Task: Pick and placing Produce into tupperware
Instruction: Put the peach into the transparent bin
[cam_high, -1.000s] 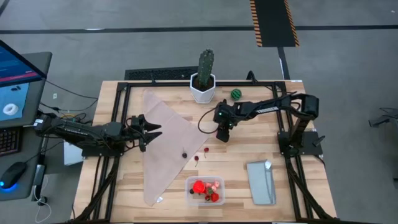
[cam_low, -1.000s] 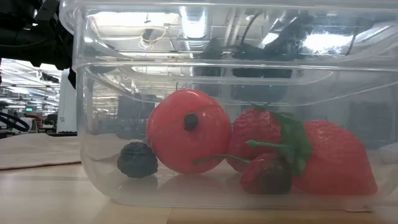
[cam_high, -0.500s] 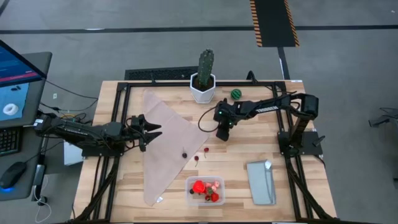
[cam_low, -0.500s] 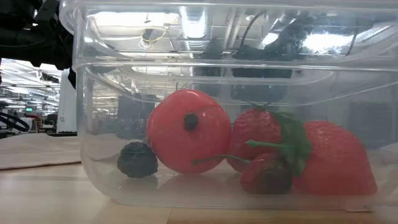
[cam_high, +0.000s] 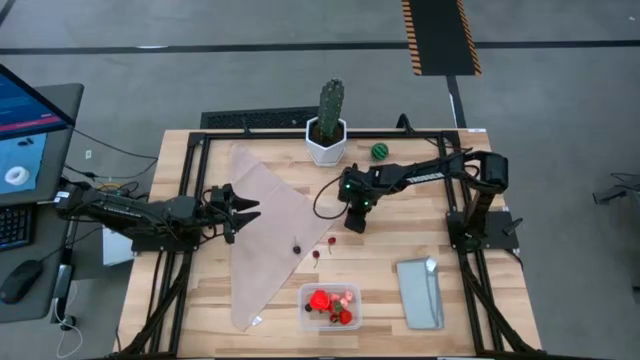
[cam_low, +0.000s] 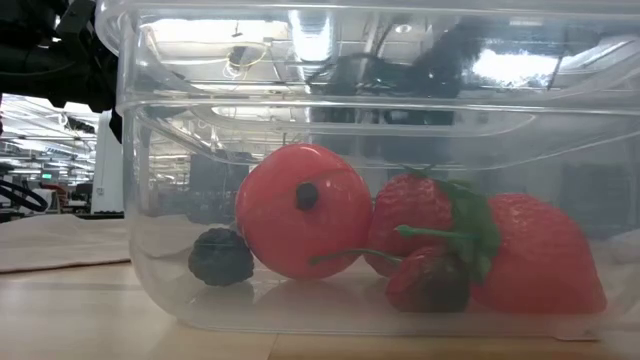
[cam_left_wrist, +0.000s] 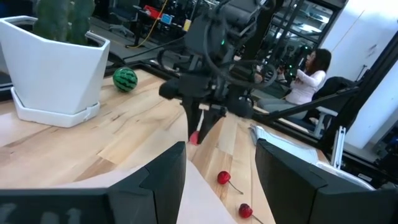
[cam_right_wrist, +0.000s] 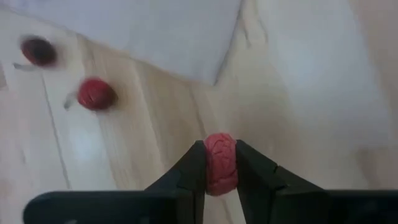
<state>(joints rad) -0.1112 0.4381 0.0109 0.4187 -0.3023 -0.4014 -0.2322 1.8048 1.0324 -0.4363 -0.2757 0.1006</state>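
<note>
right tool (cam_right_wrist: 220, 163) clenched on a small ridged pink-red toy raspberry (cam_right_wrist: 219, 163), held clear above the pale wooden slatted desk (cam_high: 400, 225) mid-desk. just beside it lies the corner of the beige cloth (cam_high: 270, 215). near it on the desk, two loose red cherries with stems (cam_left_wrist: 223, 178), plus a dark one on the cloth (cam_high: 296, 250).

farther out behind the tool, a small green striped ball (cam_high: 380, 151) sits untouched.

left tool (cam_high: 240, 208) waits over the cloth's far edge, fingers parted, grasping nothing.

small clear rectangular plastic tub (cam_high: 331, 305), well apart at the desk's front edge, already holds a round red fruit (cam_low: 303, 210), two strawberries (cam_low: 540, 255), a dark berry (cam_low: 221, 256) and a stemmed cherry. judgement: roughly half done; the held raspberry, three cherries and the ball remain.
</note>
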